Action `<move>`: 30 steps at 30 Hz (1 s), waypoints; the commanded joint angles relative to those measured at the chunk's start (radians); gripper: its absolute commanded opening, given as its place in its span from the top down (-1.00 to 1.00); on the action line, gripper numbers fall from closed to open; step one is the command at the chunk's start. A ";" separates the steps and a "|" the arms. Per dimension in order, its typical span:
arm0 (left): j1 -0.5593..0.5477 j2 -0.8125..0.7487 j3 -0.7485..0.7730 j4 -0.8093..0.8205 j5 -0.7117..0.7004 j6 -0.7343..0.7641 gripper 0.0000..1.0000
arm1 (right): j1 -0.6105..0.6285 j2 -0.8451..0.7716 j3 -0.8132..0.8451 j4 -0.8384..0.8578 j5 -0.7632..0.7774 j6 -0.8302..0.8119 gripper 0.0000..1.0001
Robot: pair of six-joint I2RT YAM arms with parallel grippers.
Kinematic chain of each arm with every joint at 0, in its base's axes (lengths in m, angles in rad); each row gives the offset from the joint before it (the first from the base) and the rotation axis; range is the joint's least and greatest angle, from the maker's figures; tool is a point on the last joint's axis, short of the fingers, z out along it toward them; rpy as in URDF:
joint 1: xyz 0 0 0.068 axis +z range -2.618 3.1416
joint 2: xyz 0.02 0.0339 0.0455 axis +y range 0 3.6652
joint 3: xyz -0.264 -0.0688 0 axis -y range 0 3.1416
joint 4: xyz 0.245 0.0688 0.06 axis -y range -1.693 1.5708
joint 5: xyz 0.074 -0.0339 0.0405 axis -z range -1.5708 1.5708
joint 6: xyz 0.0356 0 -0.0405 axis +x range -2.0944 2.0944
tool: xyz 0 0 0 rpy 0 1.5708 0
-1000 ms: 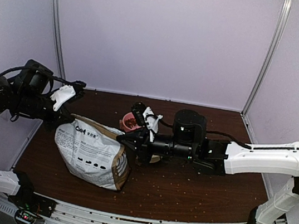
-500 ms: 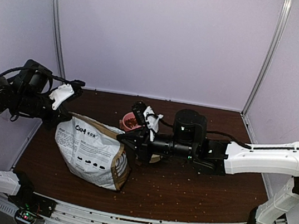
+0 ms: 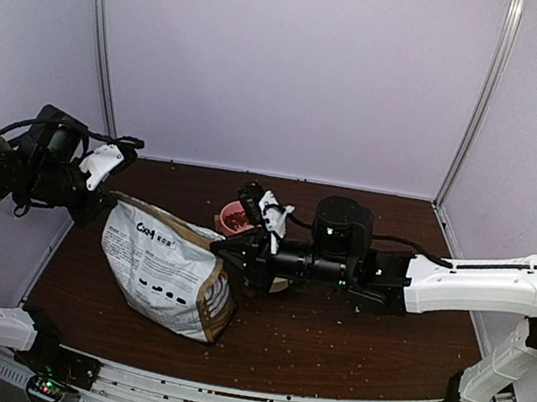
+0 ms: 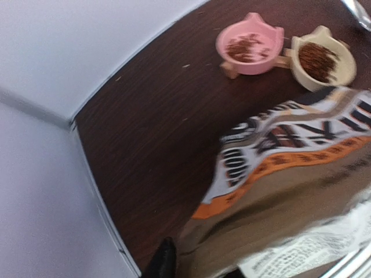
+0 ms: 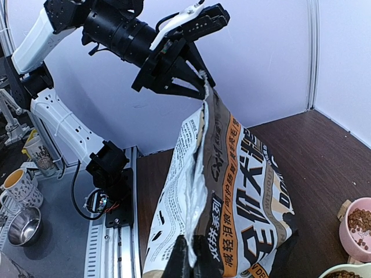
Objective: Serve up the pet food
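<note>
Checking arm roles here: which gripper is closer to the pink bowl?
Right. The right gripper grips the end of the pet food bag right beside the pink bowl; the left gripper is letting go of the bag's opposite corner, well off to the bowl's left.

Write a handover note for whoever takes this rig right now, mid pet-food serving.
Grippers: left gripper letting go of the raised top corner of the bag; right gripper shut on its opposite edge, by the bowls.
Things: pet food heaped in the cream bowl, a thinner layer in the pink bowl; loose pellets scattered on the table.
Done: both bowls hold food.
Left: probably top up the pink bowl, then set the bag down.
</note>
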 commanded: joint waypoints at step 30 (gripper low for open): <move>0.266 -0.084 0.146 0.182 0.053 -0.299 -0.83 | -0.053 -0.234 0.146 -0.549 0.461 0.119 -0.75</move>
